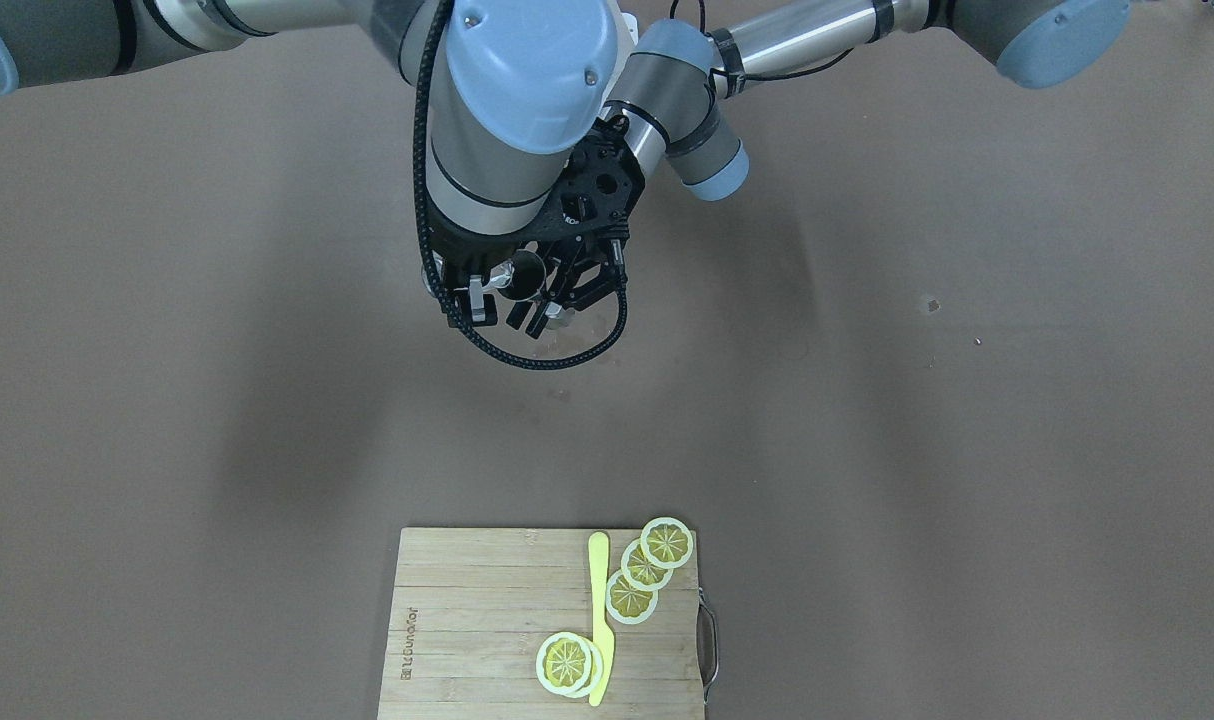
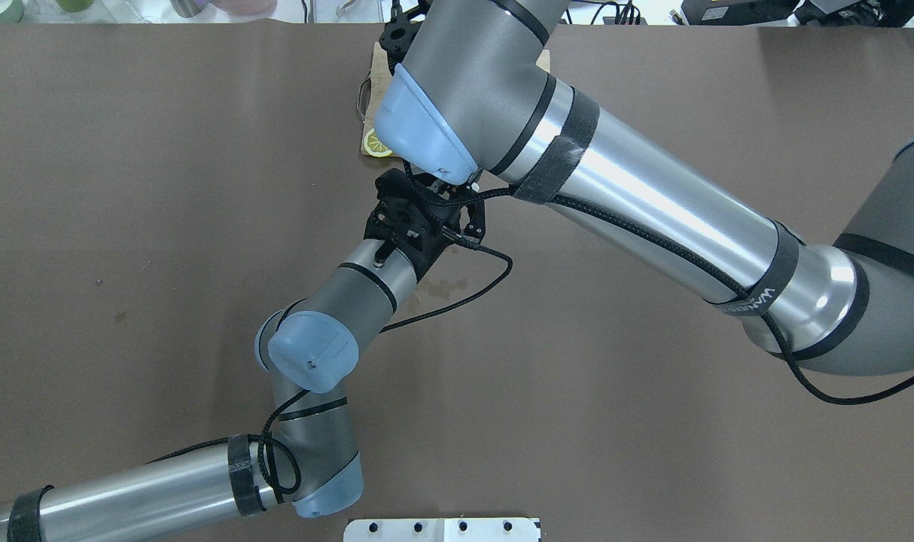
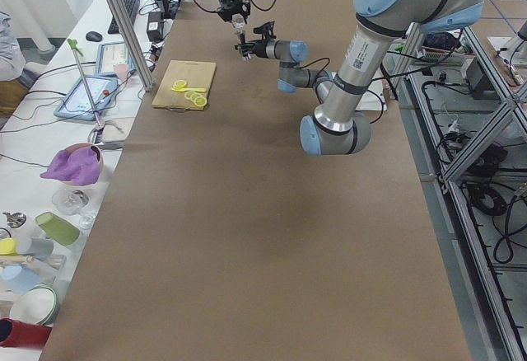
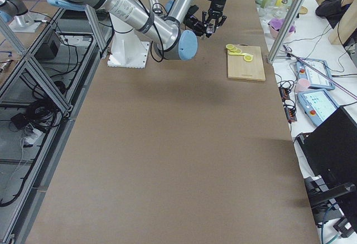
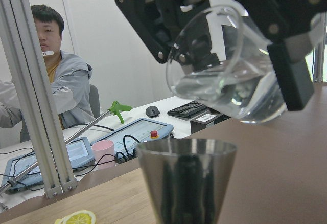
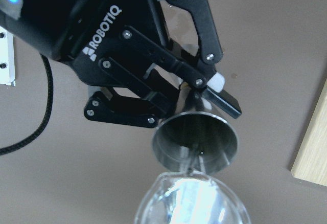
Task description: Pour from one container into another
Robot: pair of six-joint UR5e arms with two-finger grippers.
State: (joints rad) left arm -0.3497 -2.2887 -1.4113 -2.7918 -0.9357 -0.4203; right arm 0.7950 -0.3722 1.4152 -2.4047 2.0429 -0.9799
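In the right wrist view my left gripper (image 6: 190,112) is shut on a cone-shaped steel cup (image 6: 176,144), which it holds upright above the brown table. The rim of a clear glass beaker (image 6: 191,206) leans over the cup's mouth, and a thin stream of clear liquid runs into it. The left wrist view has the steel cup (image 5: 186,183) low in the middle and the tilted glass beaker (image 5: 225,75) just above it. My right gripper (image 5: 225,55) is shut on the beaker, which holds some liquid. From the front, both grippers meet around the cup (image 1: 523,275).
A wooden cutting board (image 1: 467,620) with several lemon slices (image 1: 632,597) and a yellow knife (image 1: 599,610) lies at the table's far edge from the robot. A few wet spots (image 2: 446,286) mark the table under the grippers. An operator (image 5: 48,81) sits beyond the table.
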